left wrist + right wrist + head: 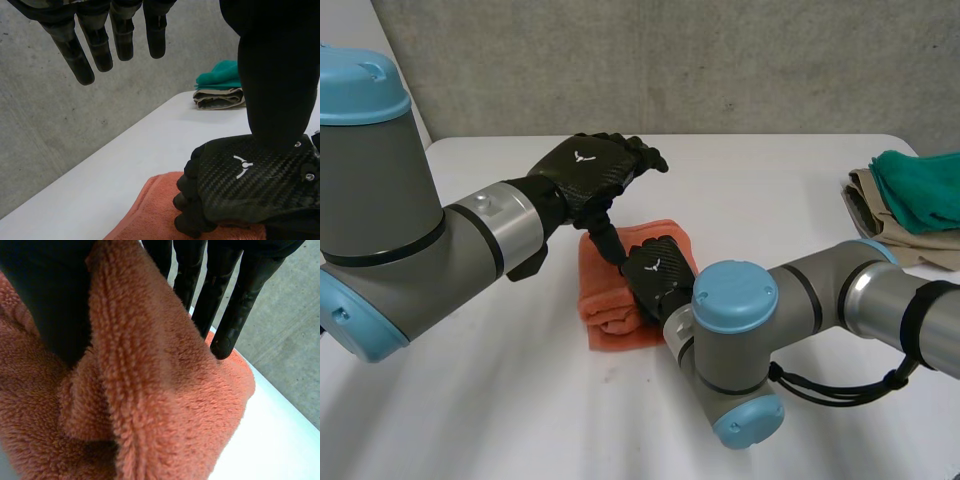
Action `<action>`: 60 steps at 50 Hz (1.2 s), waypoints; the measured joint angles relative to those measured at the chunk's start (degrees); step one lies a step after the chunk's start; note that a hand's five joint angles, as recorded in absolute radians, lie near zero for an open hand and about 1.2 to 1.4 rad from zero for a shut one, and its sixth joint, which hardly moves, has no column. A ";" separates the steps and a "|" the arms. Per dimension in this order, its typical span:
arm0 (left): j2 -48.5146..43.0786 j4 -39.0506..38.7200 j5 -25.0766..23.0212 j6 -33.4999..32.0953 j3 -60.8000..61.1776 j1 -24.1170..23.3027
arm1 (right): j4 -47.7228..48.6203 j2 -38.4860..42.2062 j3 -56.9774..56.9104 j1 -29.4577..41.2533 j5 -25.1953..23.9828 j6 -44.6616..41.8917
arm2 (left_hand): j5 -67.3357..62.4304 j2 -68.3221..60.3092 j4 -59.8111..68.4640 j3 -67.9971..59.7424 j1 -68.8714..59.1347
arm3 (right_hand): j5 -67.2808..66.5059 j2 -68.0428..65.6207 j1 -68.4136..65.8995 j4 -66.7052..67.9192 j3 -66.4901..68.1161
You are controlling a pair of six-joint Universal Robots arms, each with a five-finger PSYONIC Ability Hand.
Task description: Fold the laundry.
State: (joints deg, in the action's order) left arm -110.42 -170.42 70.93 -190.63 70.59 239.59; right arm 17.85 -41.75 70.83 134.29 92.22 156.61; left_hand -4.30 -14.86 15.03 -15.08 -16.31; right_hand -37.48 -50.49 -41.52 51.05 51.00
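Orange and fleecy, a folded towel (150, 390) is pinched in a raised ridge between the fingers (226, 325) and thumb of the black right hand (655, 272); it lies at the centre of the head view on the white tabletop (500, 400). Above it, toward the upper left, the left hand (588, 170) is held with fingers (75, 57) straight and spread, grasping nothing. A stack of green and beige cloths (910, 200) is seen at the right edge.
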 measured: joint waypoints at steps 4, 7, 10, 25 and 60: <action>0.01 0.00 0.00 0.00 0.00 0.00 | -0.22 0.08 -0.11 -0.29 -0.72 0.08 | 0.00 0.00 0.00 0.00 0.00 | 8.26 11.86 8.09 -11.61 -11.62; 0.02 0.00 0.00 0.00 0.03 0.00 | -1.23 -0.46 0.38 -0.65 -1.40 0.25 | 0.00 0.00 0.00 0.00 0.00 | 21.12 24.82 18.62 -24.76 -25.21; 0.03 0.00 0.00 0.00 0.09 0.01 | -2.97 -1.40 1.14 -0.93 -1.93 0.60 | 0.00 0.00 0.00 0.00 0.00 | 25.40 27.63 21.82 -29.19 -28.55; -0.07 0.00 0.00 0.00 0.23 0.09 | -6.82 -4.12 4.53 -1.83 -4.14 4.55 | 0.00 0.00 0.00 0.00 0.00 | 31.35 33.29 26.92 -34.12 -34.79; -0.16 -0.09 0.00 2.16 0.25 0.30 | -6.60 2.53 -5.82 -1.84 -3.69 2.70 | 0.00 0.00 0.00 0.00 0.00 | 26.92 27.98 21.66 -28.35 -28.24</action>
State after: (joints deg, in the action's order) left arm -110.58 -170.51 70.93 -188.47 70.84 239.89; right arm 11.24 -39.21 65.01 132.45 88.53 159.30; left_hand -4.30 -14.86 15.03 -15.08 -16.31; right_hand -10.56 -22.51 -19.86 22.69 22.75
